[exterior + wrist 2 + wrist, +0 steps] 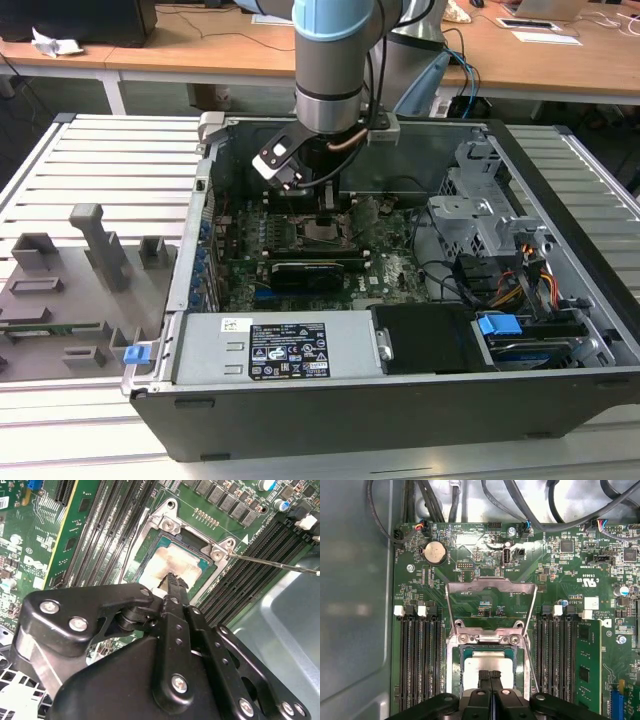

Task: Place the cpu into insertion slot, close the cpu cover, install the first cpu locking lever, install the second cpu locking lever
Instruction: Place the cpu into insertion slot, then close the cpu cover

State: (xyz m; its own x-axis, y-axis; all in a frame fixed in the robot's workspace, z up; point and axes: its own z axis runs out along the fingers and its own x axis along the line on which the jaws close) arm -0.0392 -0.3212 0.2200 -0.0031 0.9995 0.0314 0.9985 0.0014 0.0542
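Observation:
The cpu (487, 661), a silvery square chip, lies in the insertion slot (452, 672) on the green board. It also shows in the second wrist view as the cpu (185, 560), inside the slot's metal rim (144, 537). My gripper (490, 675) is shut, its two black fingers pressed together with nothing between them. The gripper tip (172, 577) sits at the near edge of the chip's top. The cpu cover (490, 585) stands swung open beyond the socket's hinge. A thin locking lever (270, 562) sticks out free beside the socket. In the exterior view the gripper (325, 205) hangs over the socket inside the case.
Long black memory slots (420, 665) flank the socket on both sides. A black card with heatsink (305, 272) lies just in front of the socket, then the power supply (285, 350). A drive cage (490, 205) and cables fill the exterior view's right. Grey fixtures (90, 245) stand outside the case.

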